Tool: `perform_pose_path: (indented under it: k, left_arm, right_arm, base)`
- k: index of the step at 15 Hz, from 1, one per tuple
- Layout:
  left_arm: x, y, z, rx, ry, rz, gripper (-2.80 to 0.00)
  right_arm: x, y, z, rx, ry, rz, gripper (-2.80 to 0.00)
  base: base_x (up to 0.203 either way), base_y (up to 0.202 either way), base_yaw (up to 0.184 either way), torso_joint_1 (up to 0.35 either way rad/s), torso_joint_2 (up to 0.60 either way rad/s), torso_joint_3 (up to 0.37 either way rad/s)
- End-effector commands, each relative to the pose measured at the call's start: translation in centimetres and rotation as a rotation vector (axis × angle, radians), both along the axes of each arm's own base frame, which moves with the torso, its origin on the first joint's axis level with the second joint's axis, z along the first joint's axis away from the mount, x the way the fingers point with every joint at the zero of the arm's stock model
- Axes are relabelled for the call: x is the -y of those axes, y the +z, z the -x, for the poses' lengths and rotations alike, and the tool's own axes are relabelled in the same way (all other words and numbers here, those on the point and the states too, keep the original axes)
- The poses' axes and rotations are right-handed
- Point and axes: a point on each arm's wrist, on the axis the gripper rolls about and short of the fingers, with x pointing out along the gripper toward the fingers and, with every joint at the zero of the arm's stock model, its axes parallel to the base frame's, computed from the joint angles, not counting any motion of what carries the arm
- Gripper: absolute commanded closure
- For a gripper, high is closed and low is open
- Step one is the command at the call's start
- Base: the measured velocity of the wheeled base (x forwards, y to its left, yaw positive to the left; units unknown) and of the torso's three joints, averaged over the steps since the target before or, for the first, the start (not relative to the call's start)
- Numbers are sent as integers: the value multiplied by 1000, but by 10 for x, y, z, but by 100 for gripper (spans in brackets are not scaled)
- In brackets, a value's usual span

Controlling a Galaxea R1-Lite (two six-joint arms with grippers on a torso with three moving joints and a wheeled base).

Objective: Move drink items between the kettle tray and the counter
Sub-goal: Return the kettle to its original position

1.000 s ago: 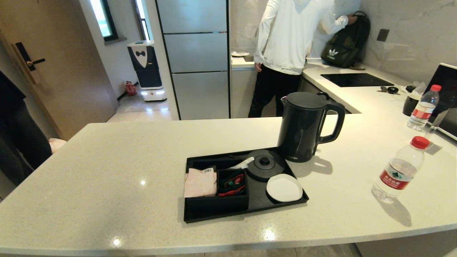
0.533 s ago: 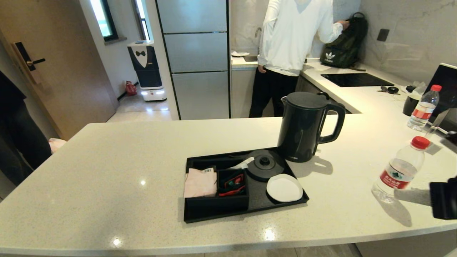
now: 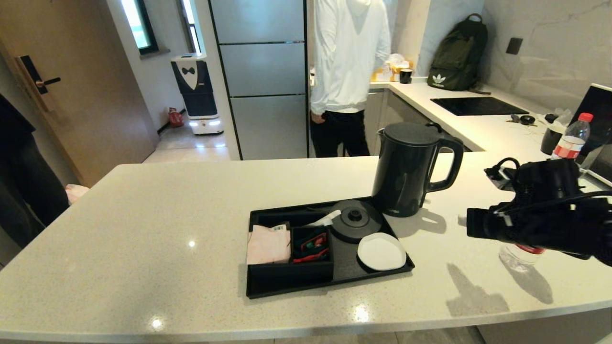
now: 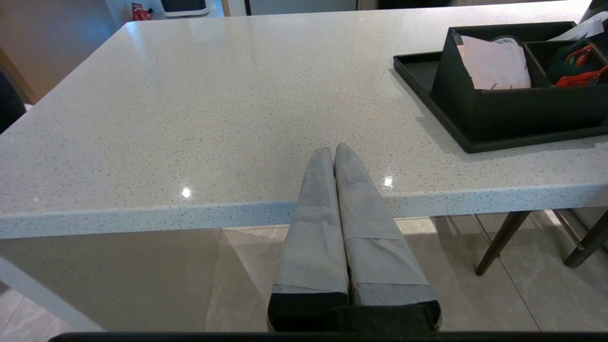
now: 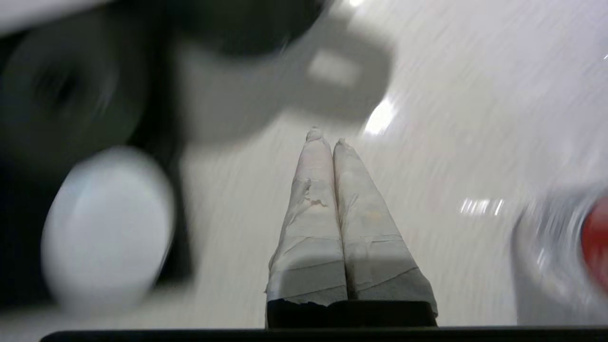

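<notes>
The matte black kettle [image 3: 411, 167] stands on the counter [image 3: 143, 229] just behind the black kettle tray [image 3: 344, 266]. The tray holds a round kettle base [image 3: 355, 220], a white coaster [image 3: 381, 252] and the sachet-and-napkin box [image 3: 287, 251]. My right arm [image 3: 540, 215] hovers over the counter to the right of the kettle. It covers most of the near water bottle [image 3: 519, 255], whose base alone shows. The right gripper [image 5: 327, 135] is shut and empty, with the coaster [image 5: 107, 223] and the bottle [image 5: 560, 256] on either side of it. The left gripper [image 4: 332, 148] is shut at the counter's front edge, left of the tray [image 4: 427, 90].
A second water bottle [image 3: 570, 138], a black cup [image 3: 550, 141] and a dark screen [image 3: 597, 114] stand at the far right. The black hob [image 3: 478, 106] and a backpack [image 3: 459, 52] lie behind. A person in a white top [image 3: 349, 62] stands beyond the counter.
My right arm has swung in from the right edge, over the near bottle and towards the kettle. The person has walked left, away from the backpack.
</notes>
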Motion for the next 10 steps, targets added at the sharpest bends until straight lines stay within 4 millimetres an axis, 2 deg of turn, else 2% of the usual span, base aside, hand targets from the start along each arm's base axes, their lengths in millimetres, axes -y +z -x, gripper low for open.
perform_pose_path:
  k: [1,3,8,9,10]
  left_arm:
    - [0,0,0,-1,0,0,0]
    - [0,0,0,-1,0,0,0]
    - [0,0,0,-2,0,1,0]
    - [0,0,0,-1,0,0,0]
    - [0,0,0,-1,0,0,0]
  right_arm:
    - [-6,-30,-36,65,-114,39,0]
    - [-15,-20,-41,144,-195,73,0]
    - [-19,-10,-38,198,-222,91,0]
    - [-19,-4,-38,218,-248,99,-280]
    - [-19,-2,-40,228,-252,98,-280]
  base:
    - [0,0,0,0,0,0]
    - [0,0,0,0,0,0]
    - [0,0,0,0,0,0]
    - [0,0,0,0,0,0]
    - [0,0,0,0,0,0]
